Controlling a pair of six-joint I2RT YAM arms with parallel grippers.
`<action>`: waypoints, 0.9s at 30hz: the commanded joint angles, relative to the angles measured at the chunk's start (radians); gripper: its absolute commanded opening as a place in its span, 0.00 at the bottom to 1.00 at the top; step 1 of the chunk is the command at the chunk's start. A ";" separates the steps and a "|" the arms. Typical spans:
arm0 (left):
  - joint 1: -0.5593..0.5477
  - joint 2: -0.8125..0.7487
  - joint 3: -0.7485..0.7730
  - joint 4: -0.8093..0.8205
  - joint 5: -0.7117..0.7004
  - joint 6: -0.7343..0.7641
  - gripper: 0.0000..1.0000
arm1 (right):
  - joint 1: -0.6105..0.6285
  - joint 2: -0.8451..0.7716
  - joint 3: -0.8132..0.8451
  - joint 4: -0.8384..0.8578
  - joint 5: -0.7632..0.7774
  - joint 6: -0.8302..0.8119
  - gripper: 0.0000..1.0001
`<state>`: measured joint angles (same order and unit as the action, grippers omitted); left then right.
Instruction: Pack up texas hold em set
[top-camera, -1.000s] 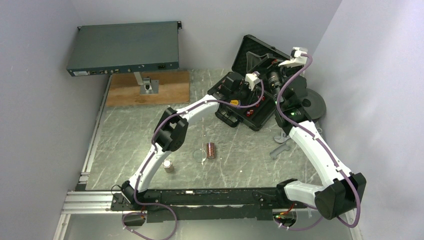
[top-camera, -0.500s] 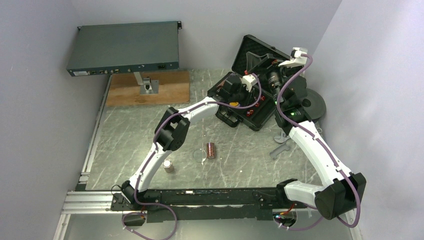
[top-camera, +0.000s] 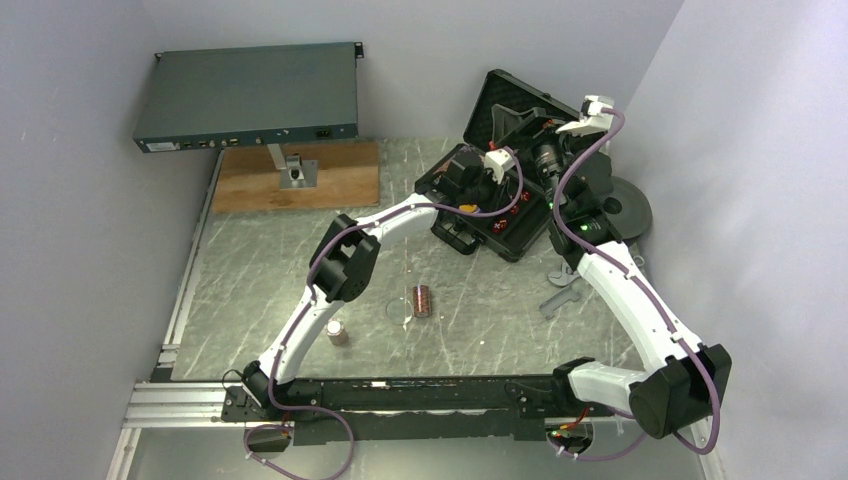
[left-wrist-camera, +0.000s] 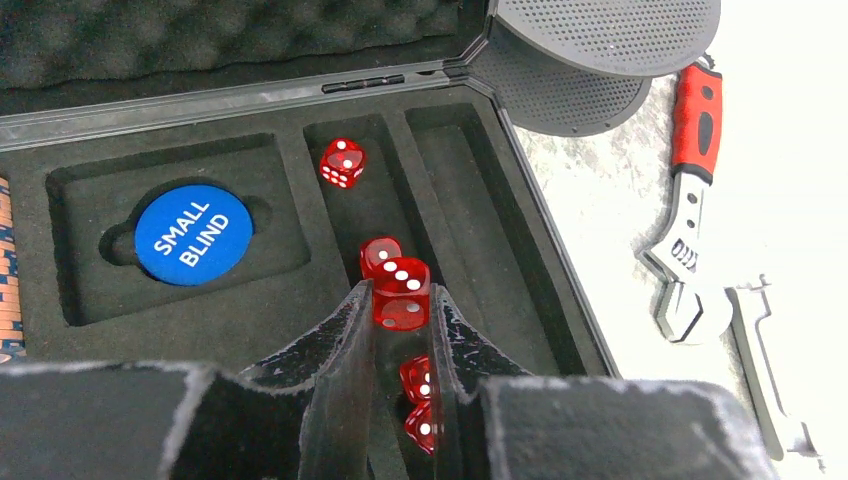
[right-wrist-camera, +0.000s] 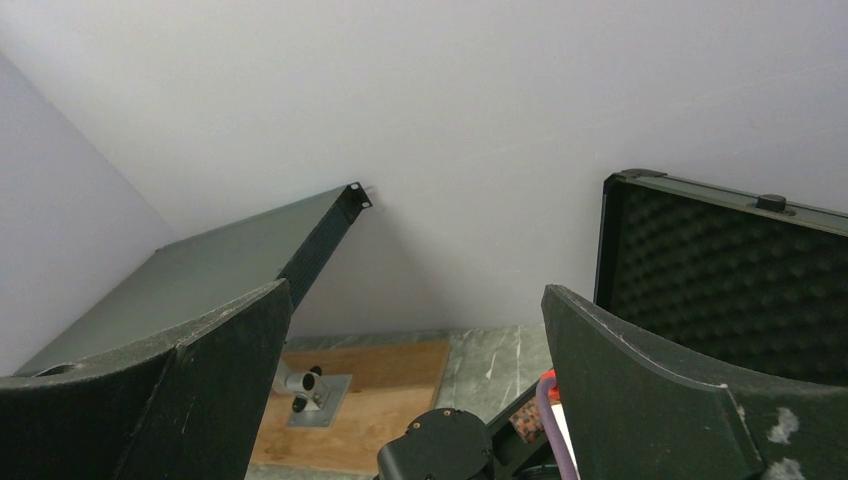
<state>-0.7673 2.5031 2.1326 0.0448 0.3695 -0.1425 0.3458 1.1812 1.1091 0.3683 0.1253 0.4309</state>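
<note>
Left wrist view, bottom centre: left gripper (left-wrist-camera: 400, 305) is clenched on a red die (left-wrist-camera: 402, 292), pinched btwn both pads just above the narrow dice slot (left-wrist-camera: 350, 215) of the case tray. Under the fingers, two more dice (left-wrist-camera: 418, 380) lie in the slot. Another die (left-wrist-camera: 377, 252) sits just behind the held one, and a last die (left-wrist-camera: 343, 162) lies near the slot's far end. Left of the slot, the SMALL BLIND button (left-wrist-camera: 194, 234) rests in its own recess. The foam lid (left-wrist-camera: 220, 35) stands open along the top of the frame. A red-handled wrench (left-wrist-camera: 688, 200) lies on the table at right, outside the case.

Top external view, lower middle: a chip stack (top-camera: 422, 300) lies on the table, well apart from the case (top-camera: 462, 236) at upper right.

Right wrist view: right gripper (right-wrist-camera: 415, 290) is spread wide w/ nothing in it, facing the back wall.

Step in hand, prob.: dropping this die into the slot. Next move needs just a release w/o knocking neighbours. After that, the chips on the table need fetching.
</note>
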 joint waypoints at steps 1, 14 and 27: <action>-0.001 0.010 0.041 0.036 0.021 -0.018 0.17 | 0.002 0.006 0.001 0.057 0.003 0.011 1.00; 0.001 0.007 0.033 0.044 0.020 -0.028 0.46 | 0.002 0.000 -0.001 0.059 0.001 0.014 1.00; 0.014 -0.129 -0.176 0.232 0.012 -0.020 0.49 | 0.004 -0.007 -0.007 0.068 -0.012 0.020 1.00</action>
<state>-0.7639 2.4893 2.0727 0.1242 0.3771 -0.1627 0.3458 1.1912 1.1019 0.3763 0.1246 0.4389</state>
